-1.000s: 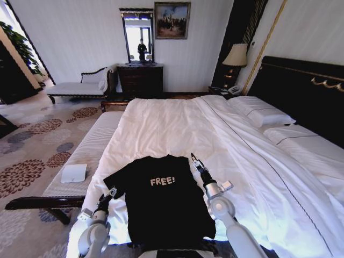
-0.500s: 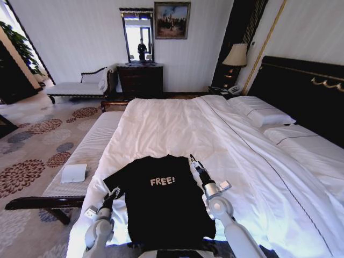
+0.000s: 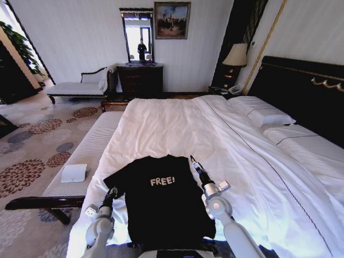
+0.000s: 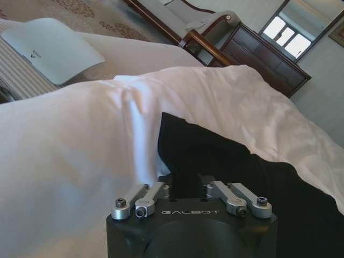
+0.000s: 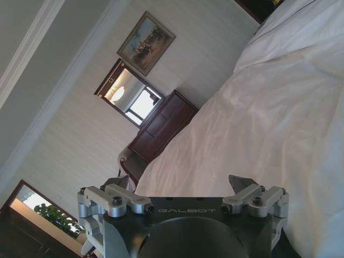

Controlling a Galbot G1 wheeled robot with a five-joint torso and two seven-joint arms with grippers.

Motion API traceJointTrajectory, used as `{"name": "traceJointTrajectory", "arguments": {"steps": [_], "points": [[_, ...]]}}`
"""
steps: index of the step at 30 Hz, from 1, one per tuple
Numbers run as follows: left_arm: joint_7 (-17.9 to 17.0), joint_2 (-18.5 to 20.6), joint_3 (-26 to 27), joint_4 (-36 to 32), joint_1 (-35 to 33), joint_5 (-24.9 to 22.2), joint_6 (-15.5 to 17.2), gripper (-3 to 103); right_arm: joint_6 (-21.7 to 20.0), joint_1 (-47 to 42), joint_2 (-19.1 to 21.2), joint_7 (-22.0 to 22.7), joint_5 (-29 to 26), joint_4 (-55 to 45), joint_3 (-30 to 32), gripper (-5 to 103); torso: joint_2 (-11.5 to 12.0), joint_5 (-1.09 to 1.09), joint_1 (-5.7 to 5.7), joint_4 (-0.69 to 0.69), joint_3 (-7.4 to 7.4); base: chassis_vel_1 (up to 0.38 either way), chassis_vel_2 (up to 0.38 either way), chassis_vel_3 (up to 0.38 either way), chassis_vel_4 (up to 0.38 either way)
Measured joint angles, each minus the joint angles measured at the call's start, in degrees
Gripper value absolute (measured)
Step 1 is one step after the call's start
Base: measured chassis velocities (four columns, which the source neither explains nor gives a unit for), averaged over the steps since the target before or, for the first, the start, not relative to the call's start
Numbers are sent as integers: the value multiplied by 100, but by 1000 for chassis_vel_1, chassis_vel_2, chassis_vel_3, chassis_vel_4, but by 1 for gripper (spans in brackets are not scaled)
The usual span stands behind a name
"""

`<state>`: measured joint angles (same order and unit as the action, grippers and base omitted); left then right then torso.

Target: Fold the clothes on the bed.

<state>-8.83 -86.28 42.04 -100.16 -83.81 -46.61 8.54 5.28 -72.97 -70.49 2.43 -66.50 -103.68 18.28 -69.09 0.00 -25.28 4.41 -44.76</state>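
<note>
The clothes are one black T-shirt (image 3: 161, 201) with white "FREE!" lettering, lying flat and face up on the near end of the white bed (image 3: 172, 123). My left gripper (image 3: 111, 192) sits at the shirt's left sleeve. In the left wrist view the left gripper (image 4: 186, 180) has its jaws partly open, closing around the edge of the black sleeve (image 4: 188, 150). My right gripper (image 3: 192, 159) hovers at the shirt's right shoulder, pointing up the bed. In the right wrist view the right gripper (image 5: 179, 183) stands open with nothing between its jaws.
A pale striped bench (image 3: 86, 156) runs along the bed's left side with a white flat item (image 3: 73, 172) on it. Pillows (image 3: 260, 113) and a dark headboard (image 3: 306, 91) lie to the right. A dark dresser (image 3: 140, 80) stands at the far wall.
My left arm has shifted slightly right, towards the sleeve. The right gripper has edged a little left along the shirt's shoulder. The shirt lies as before.
</note>
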Motion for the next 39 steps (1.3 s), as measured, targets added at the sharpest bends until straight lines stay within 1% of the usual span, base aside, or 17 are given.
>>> {"name": "traceJointTrajectory", "arguments": {"steps": [2,3,4,6,8,14,16,19,21,23,24,27,28,29,30,34,39], "points": [[-7,12,13,-17,-25,0,-25,16,-11,-1,0,21,-5,6,-1,100,0,0,0,0,0,0,0,0,0],[-8,13,16,-19,-28,0,-28,16,-16,-2,1,28,-12,6,-1,100,0,0,0,0,0,0,0,0,0],[-14,22,28,-24,-40,13,-44,6,-37,-11,3,38,-40,5,-2,100,0,0,0,0,0,0,0,0,0],[-14,24,30,-25,-43,20,-48,6,-39,-14,3,36,-42,6,-2,100,0,0,0,0,0,0,0,0,0],[-15,34,47,-30,-56,78,-70,1,-40,-34,16,-8,-41,2,1,100,0,0,0,0,0,0,0,0,0],[13,73,90,-164,-67,65,-92,0,-39,-30,41,-14,-70,-15,21,100,0,-1,0,0,0,0,0,0,0],[93,111,103,-280,-69,9,-128,0,-39,-28,53,-3,-91,-15,30,100,0,-1,0,0,0,0,0,0,0],[276,158,92,-454,-92,-34,-194,0,-39,-27,59,6,-112,-12,38,100,0,0,0,0,0,0,0,0,0],[554,205,-9,-680,-149,11,-310,0,-39,-18,59,16,-125,10,38,100,0,0,0,0,0,0,0,0,0],[810,237,-216,-848,-211,176,-430,0,-39,14,57,26,-128,49,10,100,0,0,0,1,0,0,0,0,0],[810,237,-216,-848,-211,176,-430,0,-39,14,57,26,-128,49,10,100,0,0,0,1,0,0,0,0,0],[1062,280,-509,-913,-255,517,-627,0,-40,55,56,31,-136,85,-30,100,0,0,0,0,0,0,0,0,0],[1152,307,-668,-909,-259,737,-737,0,-41,63,56,32,-142,95,-39,100,0,0,0,0,0,0,0,0,0],[1152,307,-668,-909,-259,737,-737,0,-41,63,56,32,-142,95,-39,100,0,0,0,0,0,0,0,0,0],[1205,332,-810,-879,-259,920,-808,0,-42,66,56,32,-144,101,-43,100,0,0,0,0,0,0,0,0,0],[1302,347,-1126,-706,-214,1220,-944,0,-45,66,63,32,-153,128,-43,100,0,0,0,1,0,0,0,0,0],[1418,342,-1315,-430,-129,1419,-1129,0,-47,77,62,33,-161,182,-42,100,0,0,0,0,0,0,0,0,0]]}}
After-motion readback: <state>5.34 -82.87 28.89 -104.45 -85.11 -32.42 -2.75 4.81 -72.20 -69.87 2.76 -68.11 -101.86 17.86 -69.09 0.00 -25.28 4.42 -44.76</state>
